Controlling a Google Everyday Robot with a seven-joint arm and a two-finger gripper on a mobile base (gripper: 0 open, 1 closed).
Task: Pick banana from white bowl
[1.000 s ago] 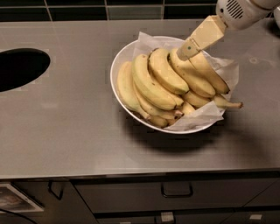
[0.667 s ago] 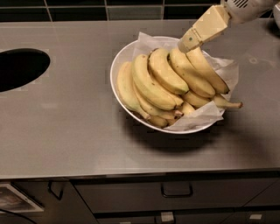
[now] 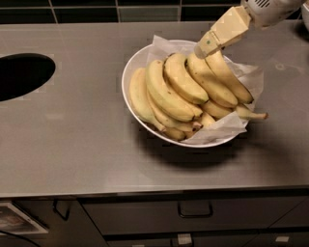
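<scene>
The white bowl [image 3: 129,72], lined with crinkled white paper, stands on the grey counter and is full of bananas. The single pale-yellow banana [image 3: 137,96] lies along the bowl's left side, its dark stem tip toward the front. A bunch of fatter bananas [image 3: 193,84] fills the middle and right. A small banana with a thin stem [image 3: 248,114] pokes out at the right. My beige gripper [image 3: 204,48] comes in from the top right and its tip hovers just above the far ends of the bunch, well to the right of the single banana.
A dark oval opening [image 3: 21,75] is cut into the counter at the far left. Dark tiles [image 3: 145,9] run along the back wall. Drawers with handles [image 3: 195,210] sit below the counter's front edge.
My gripper has stayed about in place, just above the bunch. The bananas and the bowl have not moved.
</scene>
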